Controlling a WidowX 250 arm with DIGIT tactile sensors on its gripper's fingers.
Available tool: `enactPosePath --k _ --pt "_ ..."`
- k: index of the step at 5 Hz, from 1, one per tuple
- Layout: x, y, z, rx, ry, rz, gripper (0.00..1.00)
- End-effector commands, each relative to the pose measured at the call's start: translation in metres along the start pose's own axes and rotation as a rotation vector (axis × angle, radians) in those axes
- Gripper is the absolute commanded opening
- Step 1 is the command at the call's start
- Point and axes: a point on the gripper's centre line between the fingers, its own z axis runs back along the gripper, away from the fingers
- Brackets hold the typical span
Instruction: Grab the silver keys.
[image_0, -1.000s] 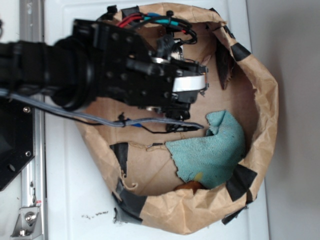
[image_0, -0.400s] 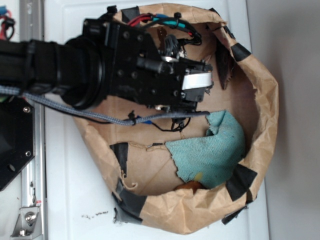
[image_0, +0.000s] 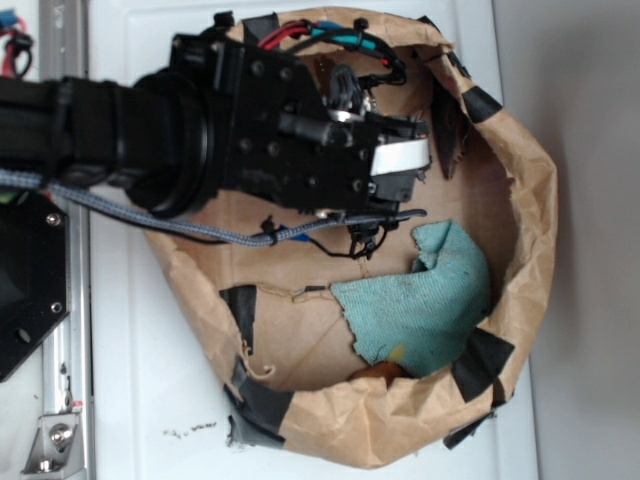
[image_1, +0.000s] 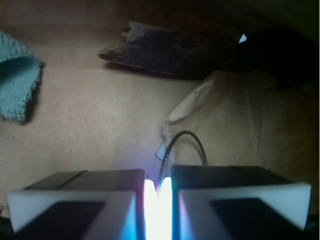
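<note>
In the wrist view a thin wire ring (image_1: 186, 142) arcs up from the narrow gap between my two fingers, with a small silver-grey bit of the silver keys (image_1: 160, 151) beside it on the brown paper floor. My gripper (image_1: 158, 176) is shut on the silver keys, the jaws almost touching. In the exterior view the gripper (image_0: 420, 165) and black arm sit low inside the upper part of the brown paper bag (image_0: 535, 230), and they hide the keys there.
A teal cloth (image_0: 420, 300) lies in the lower right of the bag, and shows at the left edge of the wrist view (image_1: 17, 85). A dark torn strip (image_1: 165, 50) lies ahead. Black tape patches (image_0: 480, 362) mark the bag's rim. Cables (image_0: 300, 238) trail beneath the arm.
The arm and gripper have shifted to the right, deeper into the bag, and the trailing cable has moved with them. The cloth has stayed put.
</note>
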Motion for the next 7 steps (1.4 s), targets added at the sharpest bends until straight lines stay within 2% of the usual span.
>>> enactPosePath --k 1,2,3,4,5,6,7 --pt "0.021 -0.004 0.024 -0.002 -0.019 0.021 0.00" --pt "-0.006 -0.004 0.081 -0.095 0.148 -0.042 0.00" --pt "-0.016 0.009 0.137 -0.309 0.205 -0.117 0.00" --pt "0.003 0.012 0.158 -0.307 0.195 -0.086 0.00" --pt "0.012 -0.002 0.141 -0.245 0.201 -0.050 0.00" --pt "0.015 -0.007 0.139 -0.226 0.186 -0.035 0.00" --pt "0.015 -0.009 0.136 -0.249 0.182 -0.023 0.00"
